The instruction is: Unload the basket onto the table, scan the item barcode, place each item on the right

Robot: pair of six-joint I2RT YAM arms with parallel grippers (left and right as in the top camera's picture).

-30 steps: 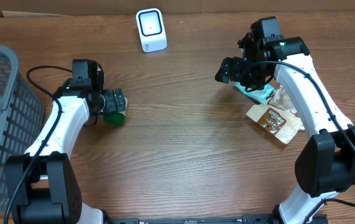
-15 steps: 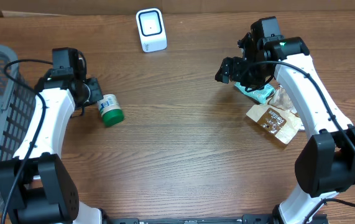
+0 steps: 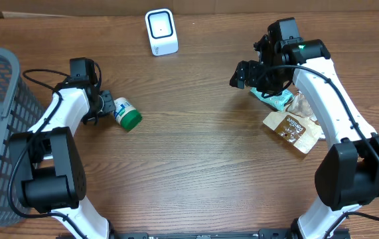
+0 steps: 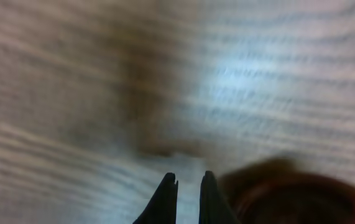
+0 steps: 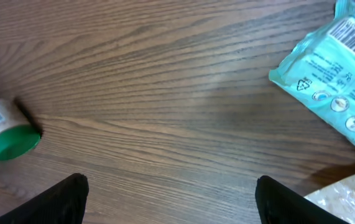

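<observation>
bottle [image 3: 127,115]: lying on its side on the table [image 3: 189,166]
left gripper [image 3: 107,105]: jaws sitting pinched together, gripping nothing, just beside the bottle
right gripper [image 3: 242,74]: jaws gaping wide, holding nothing, near teal packet [image 3: 273,99]

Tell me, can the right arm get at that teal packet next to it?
Probably yes. The right gripper hangs open close beside the teal packet, which lies uncovered on the table, with nothing between them.

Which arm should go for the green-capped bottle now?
Left. The left gripper, shut, sits right beside the bottle; the right gripper hovers open on the far side, near the teal packet.
</observation>
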